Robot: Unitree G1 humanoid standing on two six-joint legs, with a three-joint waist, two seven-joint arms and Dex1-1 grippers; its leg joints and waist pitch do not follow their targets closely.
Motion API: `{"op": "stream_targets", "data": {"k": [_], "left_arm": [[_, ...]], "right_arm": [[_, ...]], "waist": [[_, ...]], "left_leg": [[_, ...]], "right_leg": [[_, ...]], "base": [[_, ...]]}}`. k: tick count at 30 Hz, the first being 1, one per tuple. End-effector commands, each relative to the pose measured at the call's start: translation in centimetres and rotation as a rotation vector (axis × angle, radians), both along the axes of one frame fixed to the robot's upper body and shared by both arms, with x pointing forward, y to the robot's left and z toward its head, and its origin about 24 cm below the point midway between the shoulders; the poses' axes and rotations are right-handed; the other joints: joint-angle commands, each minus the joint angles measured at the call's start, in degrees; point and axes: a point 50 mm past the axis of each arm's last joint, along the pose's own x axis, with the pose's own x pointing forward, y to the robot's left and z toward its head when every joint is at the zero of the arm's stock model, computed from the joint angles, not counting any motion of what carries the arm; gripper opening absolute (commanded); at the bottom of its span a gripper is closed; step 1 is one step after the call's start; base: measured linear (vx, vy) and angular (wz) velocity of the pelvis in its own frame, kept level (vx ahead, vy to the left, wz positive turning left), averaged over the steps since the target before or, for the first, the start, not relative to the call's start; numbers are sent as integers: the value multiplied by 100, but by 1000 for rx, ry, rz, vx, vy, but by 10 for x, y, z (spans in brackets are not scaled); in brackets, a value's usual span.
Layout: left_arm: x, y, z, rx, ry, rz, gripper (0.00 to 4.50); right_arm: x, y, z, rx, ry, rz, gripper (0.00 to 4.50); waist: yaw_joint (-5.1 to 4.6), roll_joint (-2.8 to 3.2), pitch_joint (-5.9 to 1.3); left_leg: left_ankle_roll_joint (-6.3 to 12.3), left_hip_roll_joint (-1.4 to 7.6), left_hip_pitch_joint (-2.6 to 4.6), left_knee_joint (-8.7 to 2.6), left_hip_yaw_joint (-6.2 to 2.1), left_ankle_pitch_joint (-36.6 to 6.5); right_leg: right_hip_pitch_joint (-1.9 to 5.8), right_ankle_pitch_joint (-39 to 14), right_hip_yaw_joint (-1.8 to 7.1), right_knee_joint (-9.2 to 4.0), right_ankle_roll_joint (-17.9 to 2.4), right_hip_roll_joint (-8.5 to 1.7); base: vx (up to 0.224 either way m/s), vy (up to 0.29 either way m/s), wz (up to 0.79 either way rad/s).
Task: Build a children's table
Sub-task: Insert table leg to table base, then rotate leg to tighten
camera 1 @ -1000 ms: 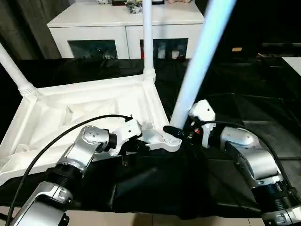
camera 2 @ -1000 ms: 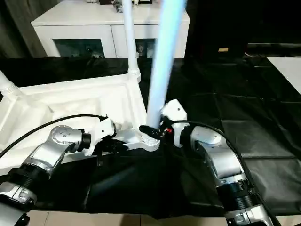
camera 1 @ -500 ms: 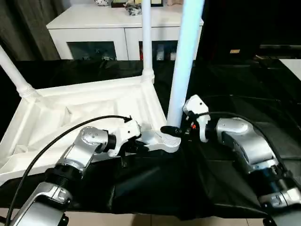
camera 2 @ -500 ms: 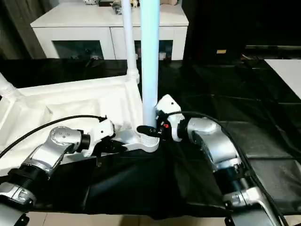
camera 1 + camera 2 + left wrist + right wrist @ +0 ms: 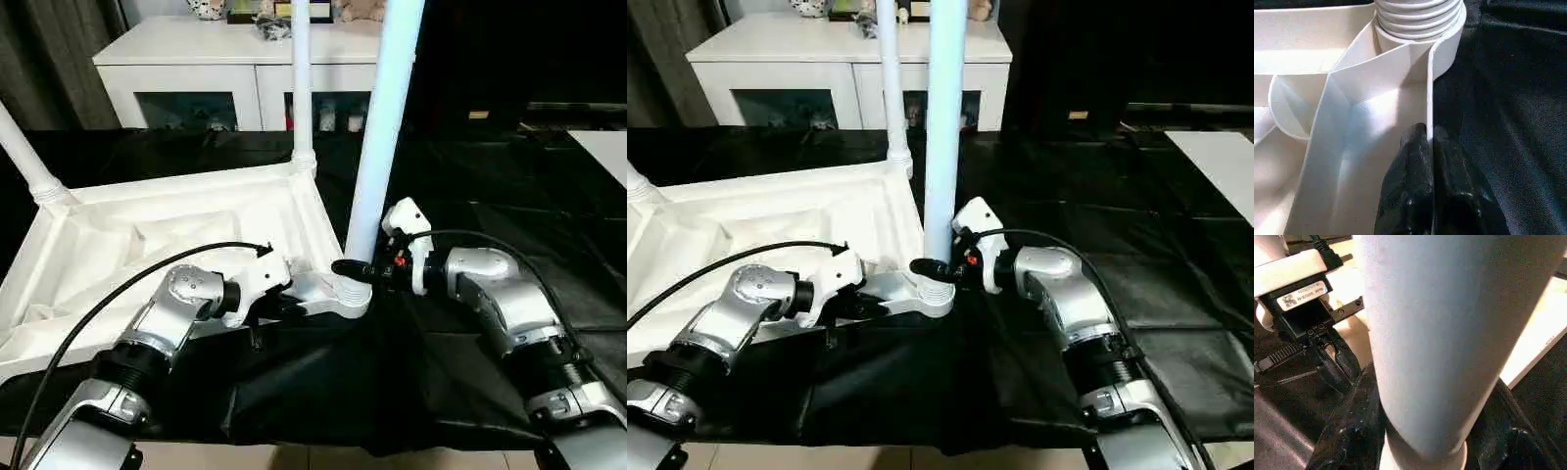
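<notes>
The children's table top lies upside down on black cloth, ribs facing up. Two white legs stand in its far corner sockets, one at the far right and one at the far left. A third leg stands almost upright in the near right corner socket. My right gripper is shut around this leg's base, one black finger on each side of the tube. My left gripper is shut on the top's thin rim, just beside that socket.
A white cabinet with dark glass doors stands behind the table, small items on top. Black cloth covers the work surface to the right. A flat white board shows at the right edge. A black cable loops over my left forearm.
The leg in my right gripper has swung from leaning to the right to nearly upright in the socket, and my right arm has shifted with it. My left gripper has kept its place on the rim.
</notes>
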Motion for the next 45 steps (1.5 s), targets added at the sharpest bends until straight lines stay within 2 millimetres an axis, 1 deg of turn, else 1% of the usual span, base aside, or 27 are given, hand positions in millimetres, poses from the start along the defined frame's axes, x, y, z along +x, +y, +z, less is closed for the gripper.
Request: {"op": "stream_targets", "data": {"k": [1, 3, 4, 6, 9, 10, 11, 12, 14, 16, 17, 19, 21, 22, 23, 24, 25, 26, 27, 29, 30, 31, 35, 38, 40, 42, 45], "left_arm": [[0, 7, -7, 25, 14, 62, 0], [0, 8, -8, 29, 15, 63, 0], [0, 9, -8, 32, 16, 64, 0], [1, 11, -9, 37, 19, 73, 0], [3, 13, -10, 44, 20, 125, 0], [6, 13, -10, 45, 13, 163, 0], [7, 13, -10, 46, 8, 188, 0], [11, 12, -10, 44, 0, 244, 0], [15, 9, -9, 39, -5, 299, 0], [22, 2, -8, 19, 0, 419, 0], [27, -4, -8, 28, -3, 486, 0], [30, -11, -9, 46, -10, 522, 0], [32, -32, -7, 37, -15, 527, 0], [33, -35, -7, 34, -16, 525, 0], [33, -48, -3, 17, -19, 504, 0], [33, -48, -3, 17, -19, 504, 0], [32, -67, 4, -21, -20, 475, 0], [32, -73, 6, -36, -19, 465, 0], [31, -76, 8, -44, -17, 461, 0], [31, -78, 8, -43, -18, 459, 0], [31, -78, 7, -37, -17, 464, 0], [31, -78, 7, -34, -16, 467, 0], [30, -71, 1, -8, -9, 483, 0], [31, -68, 1, -1, -11, 498, 0], [32, -65, 1, 2, -14, 506, 0], [33, -64, 2, 2, -15, 509, 0], [33, -63, 2, 2, -15, 511, 0]], "right_arm": [[-15, -9, -44, -105, 180, -27, 184], [-14, -9, -46, -109, 178, -34, 184], [-13, -9, -47, -114, 175, -42, 184], [-11, -8, -48, -115, 166, -74, 184], [-3, -10, -53, -129, 145, -216, 184], [1, -11, -54, -129, 144, -301, 184], [4, -11, -55, -128, 146, -356, 184], [6, -11, -57, -131, 140, -429, 184], [8, -10, -60, -138, 138, -486, 184], [11, -5, -64, -154, 128, -580, 184], [14, -1, -67, -167, 139, -649, 184], [17, 4, -70, -183, 147, -706, 184], [20, 13, -74, -193, 167, -787, 184], [21, 14, -74, -194, 168, -794, 184], [22, 18, -75, -193, 182, -829, 184], [22, 18, -75, -193, 182, -829, 184], [23, 22, -77, -186, 210, -875, 184], [23, 23, -78, -185, 222, -892, 184], [23, 24, -78, -184, 227, -899, 184], [24, 26, -78, -192, 221, -901, 184], [25, 27, -78, -196, 220, -910, 184], [25, 27, -78, -196, 222, -914, 184], [28, 28, -75, -193, 204, -918, 184], [31, 31, -70, -150, 195, -919, 184], [37, 37, -60, -68, 178, -885, 184], [41, 38, -52, -48, 141, -861, 240], [45, 39, -45, -23, 122, -848, 260]], "waist": [[27, -21, -180], [23, -36, -182], [20, -26, -174], [8, -43, -165], [-44, -32, -136], [-100, -40, -116], [-99, -14, -113], [-123, -54, -107], [-139, -35, -105], [-175, -42, -103], [-204, -45, -104], [-231, -29, -101], [-259, -26, -105], [-248, -33, -98], [-249, -32, -79], [-256, -27, -76], [-259, -35, -85], [-258, -23, -97], [-262, -48, -103], [-233, -47, -110], [-234, -70, -114], [-225, -63, -110], [-219, -88, -112], [-225, -74, -105], [-226, -68, -99], [-230, -59, -96], [-231, -61, -94]], "left_leg": [[36, 411, 9, -538, -181, -1651], [55, 409, -1, -538, -181, -1631], [49, 414, -2, -544, -187, -1676], [35, 413, 3, -555, -194, -1773], [-66, 410, -5, -584, -226, -2017], [-158, 387, -14, -604, -267, -2257], [-191, 386, 0, -611, -285, -2361], [-216, 383, 28, -608, -300, -2548], [-245, 375, 82, -605, -309, -2659], [-239, 374, 63, -642, -313, -2650], [-237, 364, 90, -636, -306, -2730], [-251, 357, 109, -638, -317, -2851], [-224, 350, 101, -654, -327, -2954], [-201, 343, 132, -647, -312, -3023], [-178, 340, 189, -630, -298, -3186], [-170, 327, 198, -630, -298, -3241], [-154, 339, 194, -649, -301, -3274], [-173, 336, 162, -652, -320, -3245], [-168, 347, 137, -682, -322, -3219], [-158, 345, 146, -683, -288, -3146], [-151, 347, 138, -681, -281, -3123], [-135, 345, 136, -682, -275, -3085], [-104, 344, 137, -680, -265, -3049], [-112, 349, 142, -689, -269, -3099], [-113, 347, 147, -692, -272, -3187], [-113, 349, 150, -697, -283, -3237], [-125, 357, 153, -703, -290, -3284]], "right_leg": [[150, -2009, 313, -536, -1185, -551], [154, -1992, 311, -533, -1198, -552], [144, -2083, 312, -540, -1187, -562], [132, -2235, 310, -552, -1142, -552], [110, -2611, 305, -567, -1047, -562], [100, -3116, 282, -593, -872, -566], [95, -3286, 272, -613, -791, -571], [64, -3578, 264, -660, -662, -579], [21, -3718, 258, -704, -577, -578], [48, -3468, 239, -705, -606, -563], [20, -3442, 233, -717, -628, -549], [9, -3421, 214, -733, -649, -545], [21, -3289, 201, -757, -646, -543], [-10, -3282, 205, -780, -652, -542], [-63, -3390, 192, -819, -643, -542], [-61, -3427, 172, -832, -614, -527], [-43, -3391, 176, -838, -597, -537], [-19, -3287, 172, -811, -605, -544], [6, -3093, 165, -802, -618, -531], [-14, -2781, 203, -784, -711, -528], [-13, -2752, 208, -780, -736, -537], [-12, -2737, 217, -780, -756, -542], [-19, -2808, 224, -789, -748, -549], [-32, -2877, 223, -797, -732, -545], [-41, -2982, 219, -812, -685, -544], [-40, -3038, 210, -816, -661, -538], [-43, -3040, 208, -815, -675, -540]], "base": [[0, 0, 0], [0, 0, 0], [0, 0, 0], [0, 0, 0], [0, 0, 0], [0, 0, 0], [0, 0, 0], [0, 0, 0], [0, 0, 0], [0, 0, 0], [0, 0, 0], [0, 0, 0], [0, 0, 0], [0, 0, 0], [0, 0, 0], [0, 0, 0], [0, 0, 0], [0, 0, 0], [0, 0, 0], [0, 0, 0], [0, 0, 0], [0, 0, 0], [0, 0, 0], [0, 0, 0], [0, 0, 0], [0, 0, 0], [0, 0, 0]]}}
